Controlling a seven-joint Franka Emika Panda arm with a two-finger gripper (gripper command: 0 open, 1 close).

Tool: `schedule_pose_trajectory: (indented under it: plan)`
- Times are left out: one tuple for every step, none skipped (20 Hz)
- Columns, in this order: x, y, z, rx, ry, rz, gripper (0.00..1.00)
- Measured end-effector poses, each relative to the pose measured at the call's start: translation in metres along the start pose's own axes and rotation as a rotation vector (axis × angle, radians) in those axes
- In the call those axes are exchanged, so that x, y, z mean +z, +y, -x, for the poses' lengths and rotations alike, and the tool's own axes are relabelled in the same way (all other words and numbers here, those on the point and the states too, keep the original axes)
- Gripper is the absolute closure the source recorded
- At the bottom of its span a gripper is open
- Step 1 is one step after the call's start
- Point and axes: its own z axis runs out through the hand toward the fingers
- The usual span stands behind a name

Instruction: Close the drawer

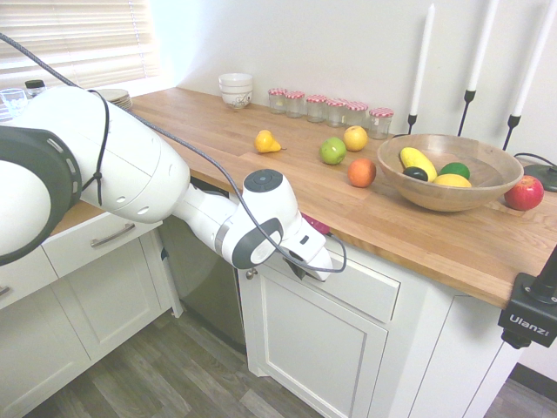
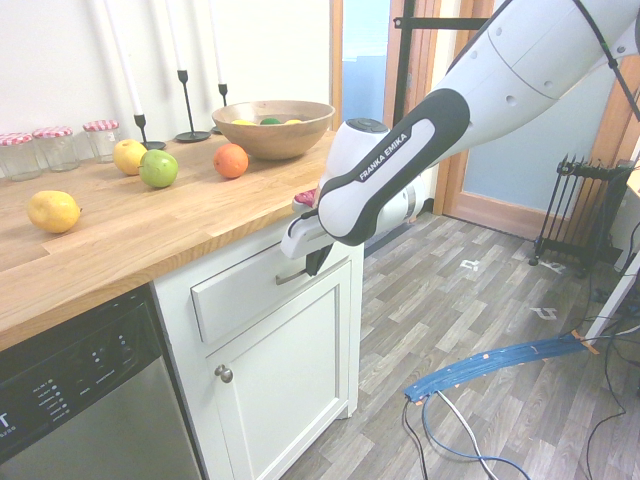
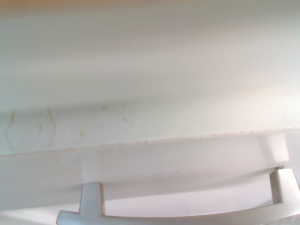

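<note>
Second exterior view: the drawer (image 2: pixel 262 288) lay just under the front edge of the worktop (image 2: pixel 150 235), above a white cabinet door (image 2: pixel 290 375) with a round knob (image 2: pixel 224 373). Its white front sat close to the cabinet, though whether it was fully flush could not be told. The arm reached down past the worktop's front edge, and the gripper (image 2: pixel 318 262) pointed downward in front of the drawer, at its slim silver handle (image 2: pixel 291 276). The fingers were closed; contact with the handle could not be made out. The wrist view showed the handle from close by, with brownish marks on a pale ledge beside it.

On the worktop, a wooden bowl (image 1: pixel 448 198) stood toward the end above the drawer, holding yellow, green and dark fruit, with a red apple (image 1: pixel 524 193) just beside it. Three white candles (image 1: pixel 423 65) in black holders rose behind the bowl. An orange (image 1: pixel 361 172), a green apple (image 1: pixel 332 151), a round yellow fruit (image 1: pixel 355 138) and a yellow pear (image 1: pixel 266 142) were spread along the middle. Jars with red-and-white lids (image 1: pixel 316 109) lined the back edge, and stacked white bowls (image 1: pixel 236 91) stood farther along it. A dishwasher (image 2: pixel 95 400) was next to the cabinet.
</note>
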Motion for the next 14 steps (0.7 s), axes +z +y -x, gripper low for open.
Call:
schedule_pose_trajectory:
  plan:
    - [0.0, -0.001, -0.001, 0.001, 0.003, -0.003, 1.0]
    - [0.001, -0.002, -0.001, 0.0, 0.003, -0.003, 1.0]
    - [0.002, -0.001, 0.0, 0.0, 0.0, 0.0, 1.0]
    - [0.006, 0.002, 0.003, -0.001, -0.008, 0.009, 1.0]
    - [0.01, 0.006, 0.007, -0.003, -0.026, 0.029, 1.0]
    - [0.015, 0.011, 0.013, -0.003, -0.057, 0.06, 1.0]
    - [0.019, 0.018, 0.019, -0.003, -0.094, 0.097, 1.0]
    - [0.021, 0.024, 0.025, -0.001, -0.12, 0.124, 1.0]
    - [0.022, 0.031, 0.029, 0.001, -0.143, 0.147, 1.0]
    - [0.021, 0.039, 0.034, 0.004, -0.162, 0.168, 1.0]
    - [0.017, 0.047, 0.039, 0.008, -0.176, 0.185, 1.0]
    - [0.012, 0.055, 0.044, 0.01, -0.189, 0.201, 1.0]
    - [0.005, 0.064, 0.047, 0.011, -0.2, 0.217, 1.0]
    - [-0.005, 0.071, 0.049, 0.011, -0.207, 0.227, 1.0]
